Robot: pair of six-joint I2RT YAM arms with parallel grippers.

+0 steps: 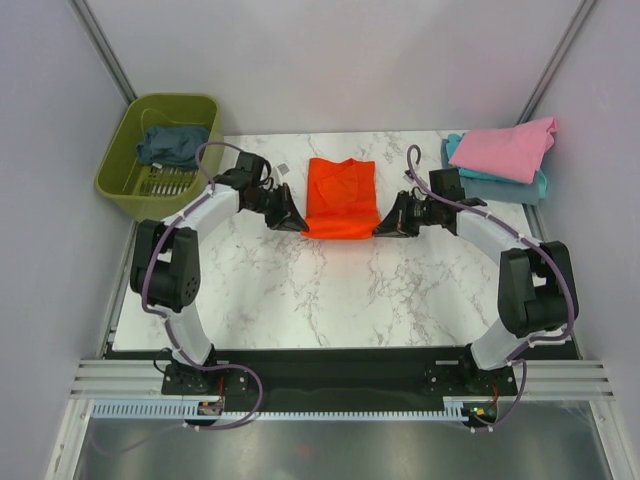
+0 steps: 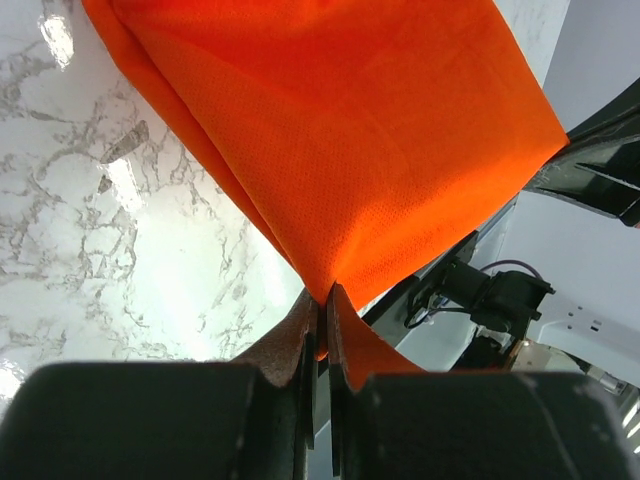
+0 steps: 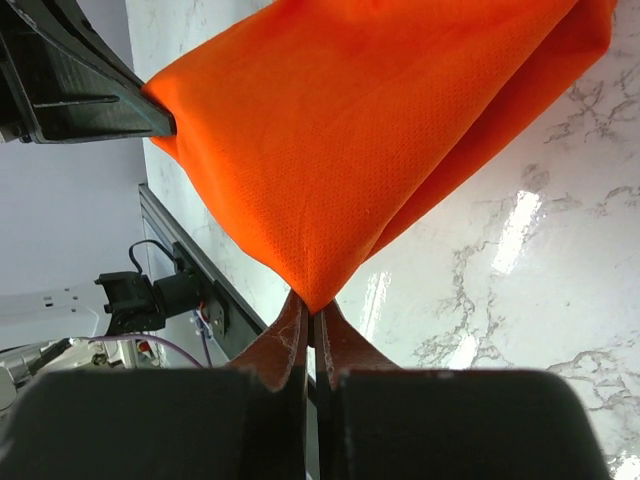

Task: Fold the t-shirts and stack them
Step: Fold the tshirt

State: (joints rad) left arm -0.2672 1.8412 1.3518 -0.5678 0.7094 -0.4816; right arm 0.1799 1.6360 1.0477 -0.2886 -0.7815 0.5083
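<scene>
On the marble counter point(image 1: 300, 300), you have the orange-red t-shirt point(image 1: 340, 195) spread near the middle. Only the overhead view shows you the olive basket point(image 1: 118, 160) well to the left of that shirt, holding the slate-blue t-shirt point(image 1: 172, 145), and the pink t-shirt point(image 1: 505, 148) lying on the teal t-shirt point(image 1: 497, 184) to its right. The wrist views alone show the grips up close. Your left end effector point(image 2: 322, 320) and right end effector point(image 3: 310, 322) are each clamped tight on one near corner of its fabric.
</scene>
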